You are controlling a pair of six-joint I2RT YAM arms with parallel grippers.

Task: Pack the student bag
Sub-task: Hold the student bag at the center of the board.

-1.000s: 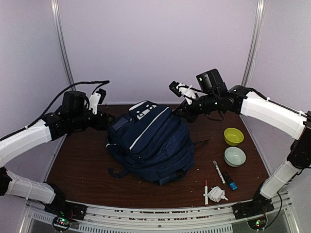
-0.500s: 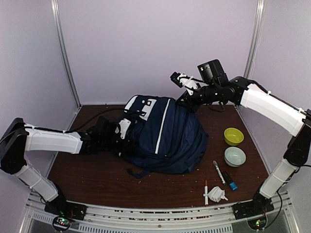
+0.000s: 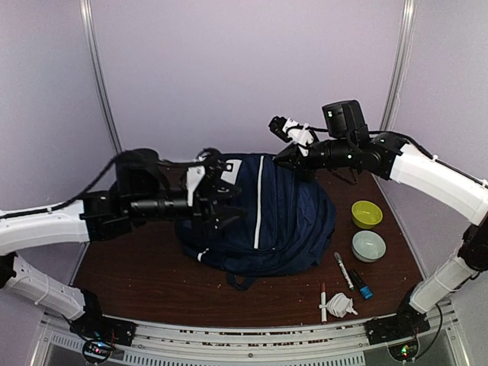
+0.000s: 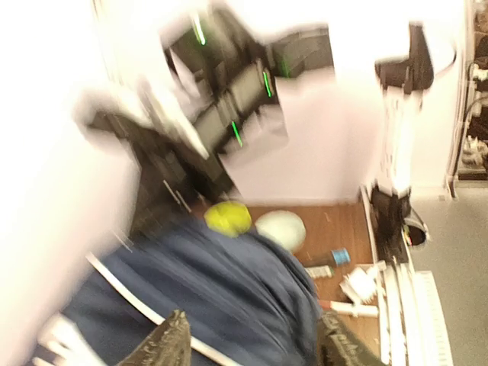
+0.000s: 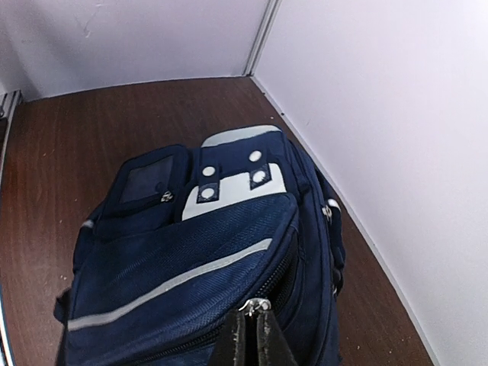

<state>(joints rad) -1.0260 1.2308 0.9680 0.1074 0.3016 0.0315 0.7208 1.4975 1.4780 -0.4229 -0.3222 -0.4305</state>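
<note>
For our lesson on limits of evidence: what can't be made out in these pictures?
- Left wrist view: motion blur hides whether the left pincer touches the backpack.
- All views: fabric hides the backpack's inside.
- Top view: white lump beside the pens, too small to name.

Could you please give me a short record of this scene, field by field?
Backpack: navy, white stripe, lying mid-table
Right gripper: shut on zipper pull of the backpack
Left gripper: open, at the backpack's left side
Loose items: yellow bowl, pale bowl, pens, on the table right of the backpack
</note>
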